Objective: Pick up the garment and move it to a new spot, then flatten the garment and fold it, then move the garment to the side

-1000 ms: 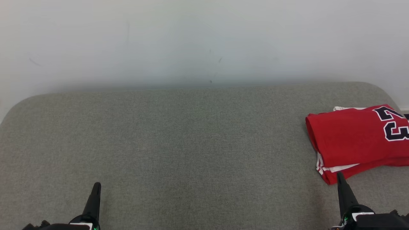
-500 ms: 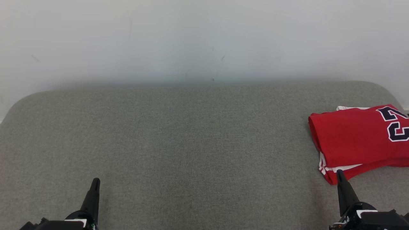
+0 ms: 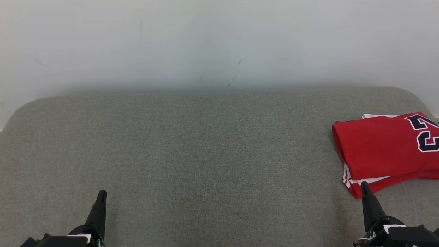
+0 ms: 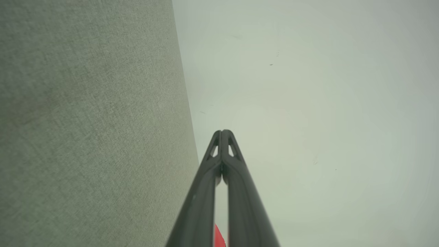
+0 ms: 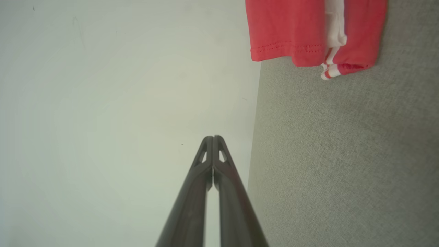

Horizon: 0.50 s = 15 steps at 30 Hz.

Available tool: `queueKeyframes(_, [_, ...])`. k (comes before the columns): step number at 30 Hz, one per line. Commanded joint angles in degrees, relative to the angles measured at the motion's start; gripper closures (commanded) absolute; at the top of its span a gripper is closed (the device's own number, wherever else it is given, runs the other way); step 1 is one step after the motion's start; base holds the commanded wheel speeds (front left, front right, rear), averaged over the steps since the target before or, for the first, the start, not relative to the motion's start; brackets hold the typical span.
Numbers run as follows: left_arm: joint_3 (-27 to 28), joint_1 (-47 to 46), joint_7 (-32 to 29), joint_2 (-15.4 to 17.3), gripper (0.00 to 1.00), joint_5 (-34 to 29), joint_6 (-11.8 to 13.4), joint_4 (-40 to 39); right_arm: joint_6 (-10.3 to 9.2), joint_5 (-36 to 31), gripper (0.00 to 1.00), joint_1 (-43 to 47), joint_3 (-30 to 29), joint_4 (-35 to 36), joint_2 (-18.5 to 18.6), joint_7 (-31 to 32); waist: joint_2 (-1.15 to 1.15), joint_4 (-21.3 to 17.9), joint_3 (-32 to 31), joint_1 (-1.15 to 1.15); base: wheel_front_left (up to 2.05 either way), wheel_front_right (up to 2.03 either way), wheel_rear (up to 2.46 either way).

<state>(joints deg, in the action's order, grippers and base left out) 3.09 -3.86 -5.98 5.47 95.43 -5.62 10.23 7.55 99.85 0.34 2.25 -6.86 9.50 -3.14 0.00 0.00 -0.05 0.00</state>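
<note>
The garment (image 3: 384, 151) is a red jersey with white trim and a dark number, folded into a flat stack at the far right of the grey padded surface (image 3: 205, 154). Its hem and white-striped edge show at the top of the right wrist view, garment (image 5: 308, 31). My right gripper (image 3: 364, 185) is shut and empty, its tip just in front of the garment's near corner. In the right wrist view the right gripper (image 5: 213, 138) has its fingers pressed together. My left gripper (image 3: 102, 193) is shut and empty at the lower left, and the left gripper (image 4: 222, 132) also shows its fingers together.
A pale wall (image 3: 219, 41) rises behind the padded surface. The surface has rounded back corners, and its right edge runs close to the garment. A sliver of red (image 4: 219, 236) shows between the left fingers near their base.
The picture has shifted slightly, so the garment sits a little more to the right. Both gripper tips stand a little higher in the picture. Both grippers stay shut.
</note>
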Motion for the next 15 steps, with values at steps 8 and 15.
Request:
queueKeyframes(8, [0.26, -0.59, -0.25, 0.06, 1.0, 0.06, -0.37, 0.08, -0.12, 0.48, 1.0, -0.21, 0.36, 0.21, 0.6, -0.42, 0.0, 0.0, 0.0, 0.0, 0.0, 0.0, 0.0])
queueKeyframes(15, [0.33, -0.6, -0.35, -0.03, 1.0, -0.03, -0.36, 0.07, -0.12, 0.74, 1.0, -0.2, 0.59, 0.26, 0.8, -0.73, 0.0, 0.0, 0.0, 0.0, 0.0, 0.0, 0.0])
